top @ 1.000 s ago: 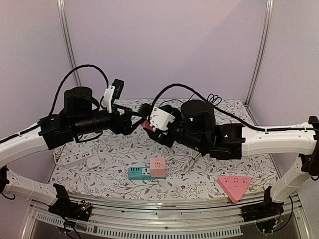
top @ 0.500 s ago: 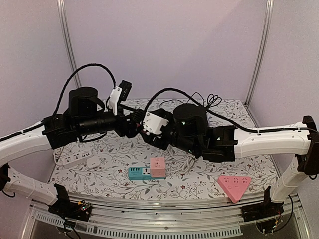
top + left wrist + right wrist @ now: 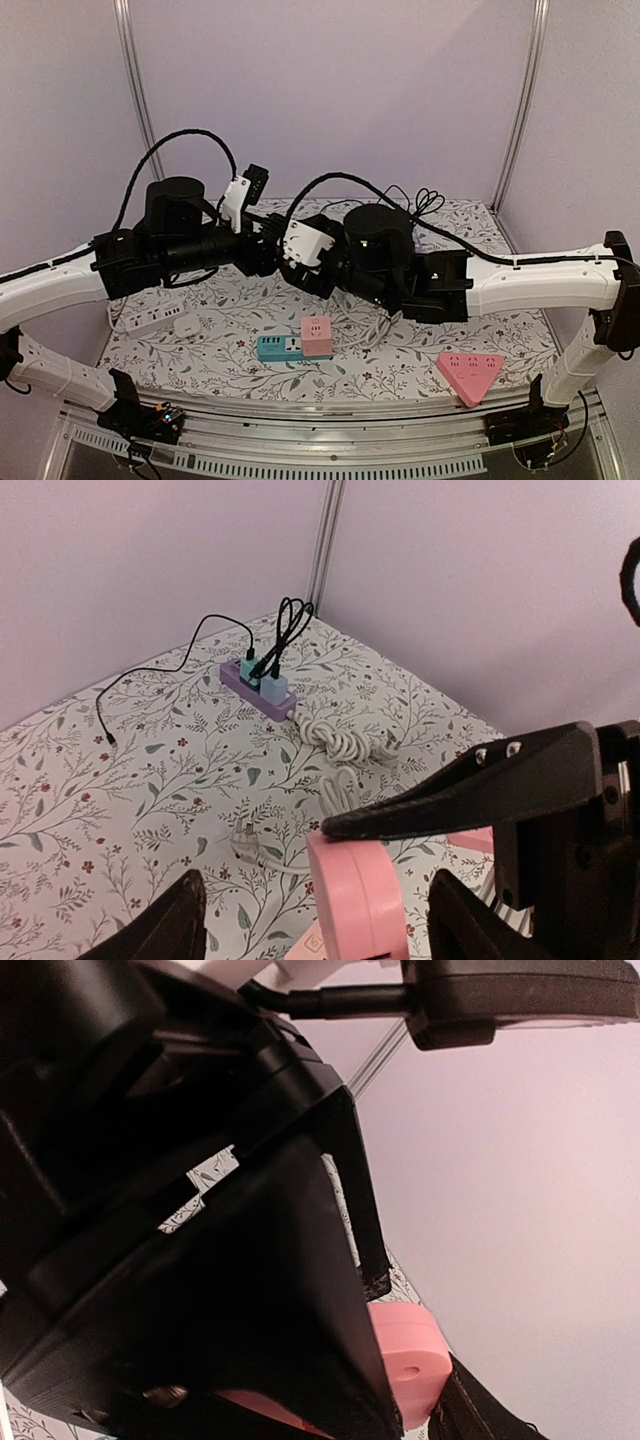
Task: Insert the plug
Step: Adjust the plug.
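A pink socket block (image 3: 365, 900) hangs in the air over the table, with my right gripper (image 3: 420, 1400) shut on it. One black right finger (image 3: 480, 790) presses on its top edge. My left gripper (image 3: 318, 885) is open, its two fingers standing on either side of the block with a gap on each side. In the top view both grippers, left (image 3: 268, 250) and right (image 3: 288, 256), meet mid-table and hide the block. A white plug (image 3: 243, 842) on its cable lies flat on the flowered cloth below.
A coiled white cable (image 3: 345, 742) and a purple strip (image 3: 255, 685) with chargers lie toward the back. Near the front stand a pink cube (image 3: 316, 337), a teal adaptor (image 3: 277, 347), a pink triangular strip (image 3: 470, 372) and a white strip (image 3: 150, 320).
The two arms have drawn together, the right one carrying the pink block leftward. My left jaws have narrowed around the block.
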{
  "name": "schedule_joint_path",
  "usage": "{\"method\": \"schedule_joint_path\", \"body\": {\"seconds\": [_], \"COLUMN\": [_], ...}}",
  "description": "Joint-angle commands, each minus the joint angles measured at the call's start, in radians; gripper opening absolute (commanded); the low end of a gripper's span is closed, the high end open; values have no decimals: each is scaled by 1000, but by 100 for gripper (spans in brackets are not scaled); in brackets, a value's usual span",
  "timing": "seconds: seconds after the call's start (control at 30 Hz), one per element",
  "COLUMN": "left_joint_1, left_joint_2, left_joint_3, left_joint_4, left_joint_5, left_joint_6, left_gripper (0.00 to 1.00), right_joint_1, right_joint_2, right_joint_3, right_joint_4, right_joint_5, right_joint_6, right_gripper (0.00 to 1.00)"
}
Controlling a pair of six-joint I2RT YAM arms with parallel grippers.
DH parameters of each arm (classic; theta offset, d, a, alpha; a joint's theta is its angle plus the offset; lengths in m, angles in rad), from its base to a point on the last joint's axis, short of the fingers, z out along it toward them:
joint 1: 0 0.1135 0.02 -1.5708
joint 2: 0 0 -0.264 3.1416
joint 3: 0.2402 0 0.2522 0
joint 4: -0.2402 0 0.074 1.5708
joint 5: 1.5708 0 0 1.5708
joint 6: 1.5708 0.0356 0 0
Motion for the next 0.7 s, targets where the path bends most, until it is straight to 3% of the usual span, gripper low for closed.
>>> {"method": "schedule_joint_path", "body": {"seconds": [0.0,0.67], "left_joint_1": [-16,-15], "left_joint_2": [-8,-30], "left_joint_3": [2,18], "left_joint_4": [-28,-57], "left_joint_5": [-5,-9], "left_joint_6": [26,55], "left_gripper": [73,71], "right_joint_1": [6,5], "right_joint_2": [12,7], "right_joint_3": [44,30], "right_joint_4": [29,54], "right_joint_5": [-5,11], "right_joint_6": [27,62], "right_gripper": [13,13]}}
